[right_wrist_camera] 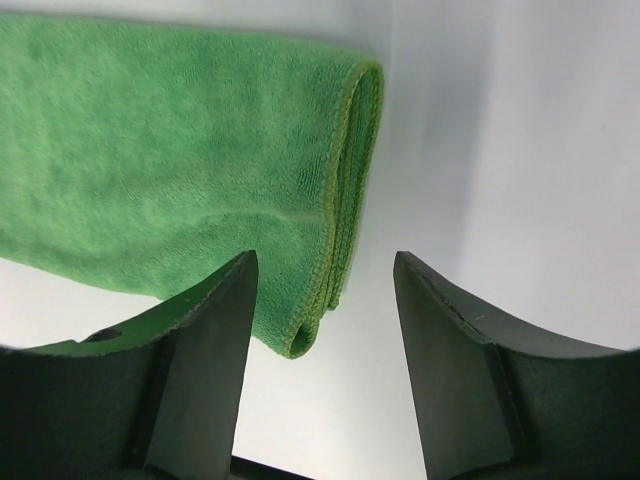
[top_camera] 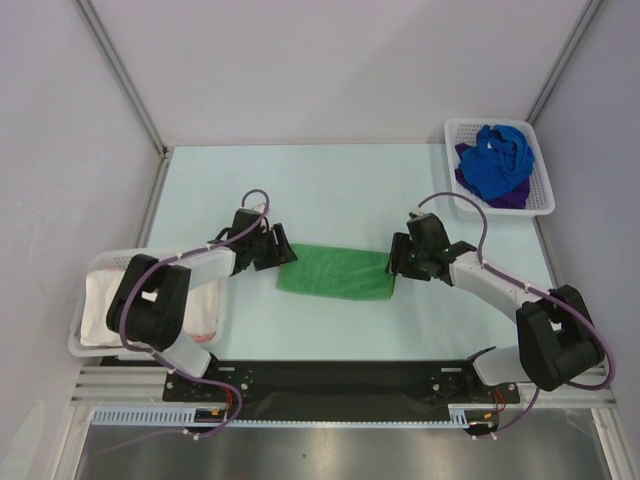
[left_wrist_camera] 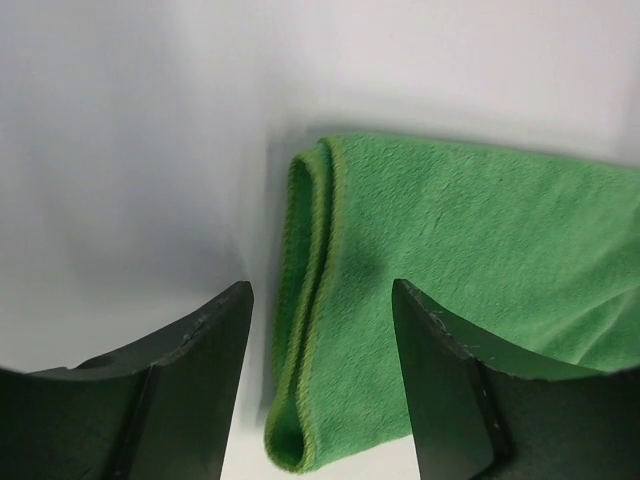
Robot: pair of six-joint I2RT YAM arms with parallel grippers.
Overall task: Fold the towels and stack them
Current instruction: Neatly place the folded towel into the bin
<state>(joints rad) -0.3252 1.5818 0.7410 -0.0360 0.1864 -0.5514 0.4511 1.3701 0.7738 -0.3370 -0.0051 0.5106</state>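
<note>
A green towel (top_camera: 335,271), folded into a long strip, lies flat on the table between the two arms. My left gripper (top_camera: 277,247) is open over its left end; in the left wrist view the folded left edge (left_wrist_camera: 300,330) lies between the open fingers (left_wrist_camera: 205,370). My right gripper (top_camera: 395,262) is open over its right end; in the right wrist view the towel's right edge (right_wrist_camera: 340,230) lies between the open fingers (right_wrist_camera: 215,350). Neither gripper holds the cloth.
A white basket (top_camera: 540,190) at the back right holds crumpled blue and purple towels (top_camera: 497,163). A white basket (top_camera: 85,345) at the near left holds pale folded cloth (top_camera: 105,305). Walls enclose the table on three sides.
</note>
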